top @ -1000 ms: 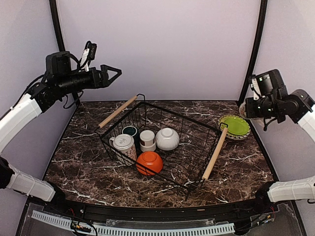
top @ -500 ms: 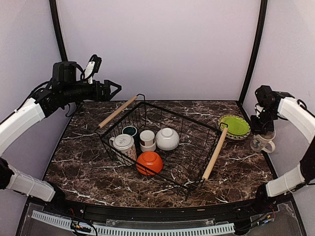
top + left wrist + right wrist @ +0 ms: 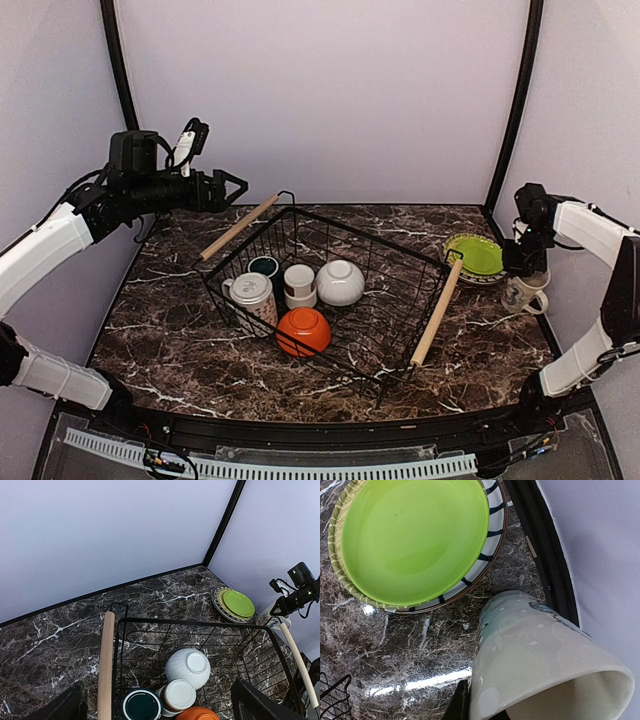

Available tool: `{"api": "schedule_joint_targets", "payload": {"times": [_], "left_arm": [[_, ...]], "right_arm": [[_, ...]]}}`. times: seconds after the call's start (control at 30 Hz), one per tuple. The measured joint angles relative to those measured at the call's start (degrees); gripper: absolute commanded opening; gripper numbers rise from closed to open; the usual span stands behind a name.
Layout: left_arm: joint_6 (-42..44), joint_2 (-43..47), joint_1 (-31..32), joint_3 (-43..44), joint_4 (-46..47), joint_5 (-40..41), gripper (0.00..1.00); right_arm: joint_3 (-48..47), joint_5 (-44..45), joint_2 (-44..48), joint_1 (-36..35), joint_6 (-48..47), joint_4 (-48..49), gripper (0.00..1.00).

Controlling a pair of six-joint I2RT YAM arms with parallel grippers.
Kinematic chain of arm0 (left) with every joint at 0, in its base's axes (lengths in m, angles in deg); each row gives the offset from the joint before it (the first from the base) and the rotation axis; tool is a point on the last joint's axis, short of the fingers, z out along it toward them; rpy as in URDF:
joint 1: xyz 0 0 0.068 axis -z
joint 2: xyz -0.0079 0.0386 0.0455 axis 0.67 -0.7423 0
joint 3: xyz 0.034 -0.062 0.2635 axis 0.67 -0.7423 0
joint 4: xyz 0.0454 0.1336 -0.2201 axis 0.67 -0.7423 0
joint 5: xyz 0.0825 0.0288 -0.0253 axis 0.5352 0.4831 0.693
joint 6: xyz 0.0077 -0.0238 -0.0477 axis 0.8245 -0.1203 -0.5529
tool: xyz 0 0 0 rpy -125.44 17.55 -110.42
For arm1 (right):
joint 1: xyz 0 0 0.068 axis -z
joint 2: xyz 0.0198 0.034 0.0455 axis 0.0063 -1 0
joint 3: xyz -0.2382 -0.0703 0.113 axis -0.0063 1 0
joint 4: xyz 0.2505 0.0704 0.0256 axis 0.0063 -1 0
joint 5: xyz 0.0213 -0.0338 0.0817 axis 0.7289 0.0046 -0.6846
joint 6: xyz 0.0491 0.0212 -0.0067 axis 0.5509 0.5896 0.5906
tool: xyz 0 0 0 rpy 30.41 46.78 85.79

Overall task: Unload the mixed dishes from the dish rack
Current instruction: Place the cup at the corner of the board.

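The dish rack (image 3: 437, 312) stands mid-table and holds a patterned mug (image 3: 252, 295), dark green cup (image 3: 264, 266), small white cup (image 3: 299, 284), upturned white bowl (image 3: 341, 282) and orange bowl (image 3: 304, 330). My left gripper (image 3: 235, 185) is open and empty, high over the rack's far-left corner. Its wrist view shows the white bowl (image 3: 187, 666), white cup (image 3: 178, 695) and green cup (image 3: 141, 705) below. My right gripper (image 3: 527, 272) is shut on a pale spotted mug (image 3: 545, 665), held low beside the lime-green plate (image 3: 415, 535). I cannot tell whether the mug touches the table.
The lime-green plate tops a stack with a striped plate (image 3: 492, 540) and a woven yellow plate (image 3: 340, 575) at the far right (image 3: 478, 257). A black frame post (image 3: 540, 555) and the wall run close behind the mug. The rack's wooden handle (image 3: 106, 665) lies under my left gripper.
My right arm swung down from high at the right and brought the mug low beside the plate stack. My left gripper shifted lower towards the rack.
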State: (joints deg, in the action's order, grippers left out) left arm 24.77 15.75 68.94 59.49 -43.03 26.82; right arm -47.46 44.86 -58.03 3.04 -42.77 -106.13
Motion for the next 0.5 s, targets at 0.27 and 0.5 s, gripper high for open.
{"api": "schedule_joint_targets", "payload": {"times": [0.27,0.5], "left_arm": [[-0.4,0.0,0.0,-0.2,0.0,-1.1,0.99],[-0.5,-0.3,0.0,-0.2,0.0,-1.7,0.99]], "right_arm": [[0.0,-0.4,0.0,0.0,0.1,0.6,0.24],[-0.4,-0.4,0.1,0.1,-0.9,3.4,0.56]]}}
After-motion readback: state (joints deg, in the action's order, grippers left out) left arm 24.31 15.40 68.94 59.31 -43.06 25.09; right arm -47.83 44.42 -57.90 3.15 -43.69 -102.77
